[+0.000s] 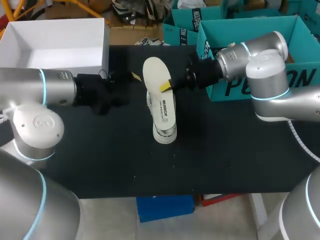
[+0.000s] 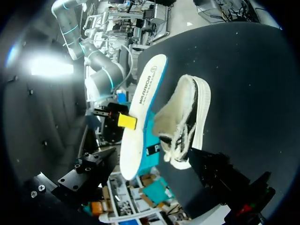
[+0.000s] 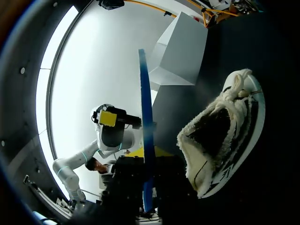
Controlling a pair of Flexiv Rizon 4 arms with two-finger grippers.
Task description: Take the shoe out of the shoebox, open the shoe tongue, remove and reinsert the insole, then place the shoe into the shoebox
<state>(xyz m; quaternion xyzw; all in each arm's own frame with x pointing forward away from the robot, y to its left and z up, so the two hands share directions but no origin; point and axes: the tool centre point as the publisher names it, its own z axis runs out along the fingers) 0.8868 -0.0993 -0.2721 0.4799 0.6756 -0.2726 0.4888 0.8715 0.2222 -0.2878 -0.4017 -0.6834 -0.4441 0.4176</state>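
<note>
Fleecy-lined cloth shoe (image 3: 220, 136), smooth matt white insole (image 1: 155, 75), matt black table (image 1: 235, 150) surface.

Even light leaves the black table (image 1: 100, 160) dark, the white insole (image 1: 154, 72) bright. Glare flares in the left wrist view; the right's backdrop glows white.

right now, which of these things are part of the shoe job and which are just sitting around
Part of the job:
shoe, on the table
insole, out of the shoe, held above it by the right gripper
white shoebox, open, at the table's far left corner

Just lying about:
teal box, behind the right arm
</note>
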